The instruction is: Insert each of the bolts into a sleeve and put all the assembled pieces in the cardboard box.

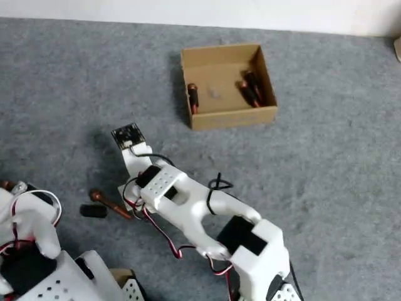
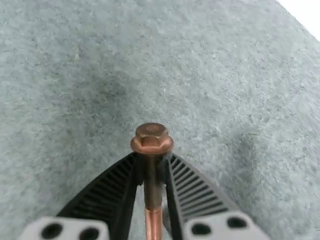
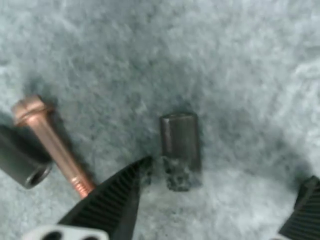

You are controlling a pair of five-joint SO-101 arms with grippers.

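My left gripper [image 2: 152, 159] is shut on the shank of a copper bolt [image 2: 151, 141], whose hex head sticks out past the fingertips above bare carpet. In the high view that bolt's head [image 1: 6, 185] shows at the far left edge. My right gripper [image 3: 227, 172] is open just above the carpet, and a short black sleeve [image 3: 180, 145] lies between its fingers, close to one fingertip [image 3: 131, 182]. A second copper bolt [image 3: 50, 145] [image 1: 109, 204] and another black sleeve [image 3: 20, 167] [image 1: 93, 211] lie side by side just beyond. The cardboard box [image 1: 233, 118] stands farther back.
Inside the box lie assembled pieces, one along its left wall [image 1: 193, 97] and others near its right wall [image 1: 250, 89]. Grey carpet [image 1: 326, 163] covers the whole surface. The right arm's white body [image 1: 207, 216] stretches from the bottom right toward the loose parts.
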